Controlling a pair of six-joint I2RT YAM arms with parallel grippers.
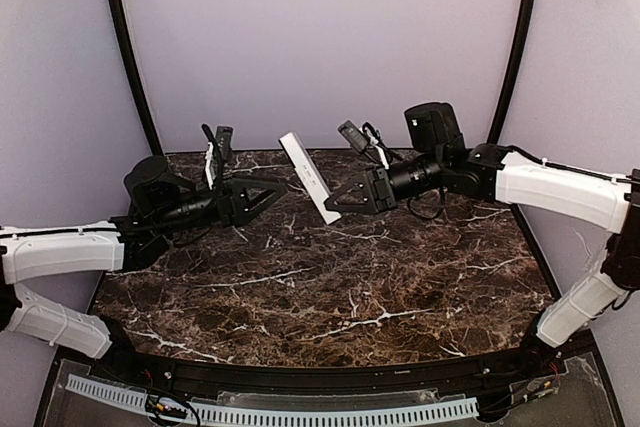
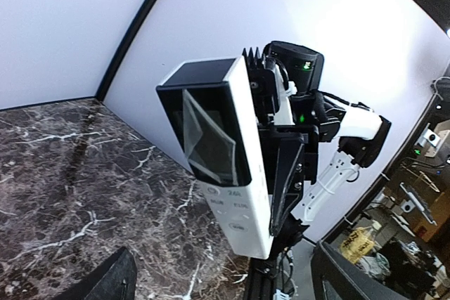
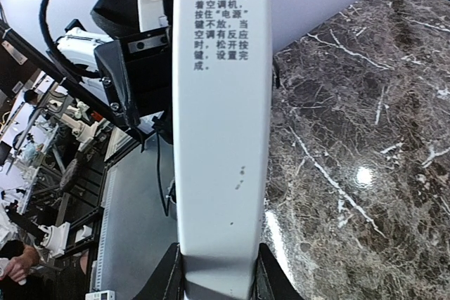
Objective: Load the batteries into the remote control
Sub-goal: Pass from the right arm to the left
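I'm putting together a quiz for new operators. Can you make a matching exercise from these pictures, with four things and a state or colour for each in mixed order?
Things:
1. remote control
2. left gripper
3. right gripper
4. table

States:
a. dark marble with white veins
b. open, holding nothing
c. white, held up off the table
d. shut on the remote control

Pairs: 1c, 2b, 3d, 4a

This is a robotics lab: a dark marble-patterned table [image 1: 330,297] stands in a booth of plain lilac walls [image 1: 320,37] framed by black curved poles [image 1: 127,57], and the wrist views show cluttered workbenches [image 3: 31,145] and stacked boxes [image 2: 415,209] beyond it.
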